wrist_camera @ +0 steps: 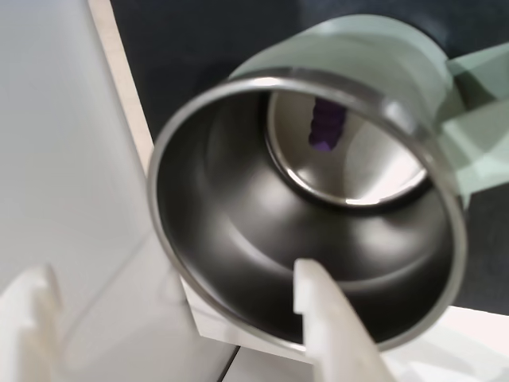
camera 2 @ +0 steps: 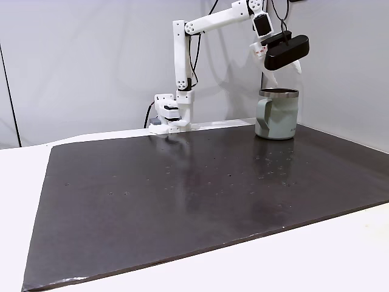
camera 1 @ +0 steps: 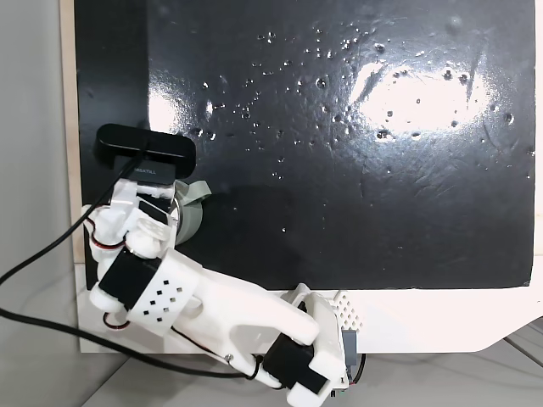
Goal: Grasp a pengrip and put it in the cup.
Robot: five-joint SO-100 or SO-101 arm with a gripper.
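The cup [wrist_camera: 362, 60] is seen from above in the wrist view, with a sage-green outside and a shiny steel inside. The pengrip [wrist_camera: 326, 123], a small purple ridged tube, lies on the bottom inside it. My gripper [wrist_camera: 175, 310] hangs open over the rim with nothing held; one white finger [wrist_camera: 328, 318] reaches over the mouth. In a fixed view the cup [camera 2: 277, 114] stands at the mat's far right corner, and the gripper [camera 2: 281, 70] is just above it. In the other fixed view the arm and its black camera [camera 1: 144, 146] cover most of the cup [camera 1: 188, 219].
A large black mat [camera 2: 200, 194] covers the white table. The arm's base [camera 2: 170, 112] stands at the mat's far edge, left of the cup. A grey wall rises close behind the cup. Black cables [camera 1: 34, 271] trail off the table beside the arm.
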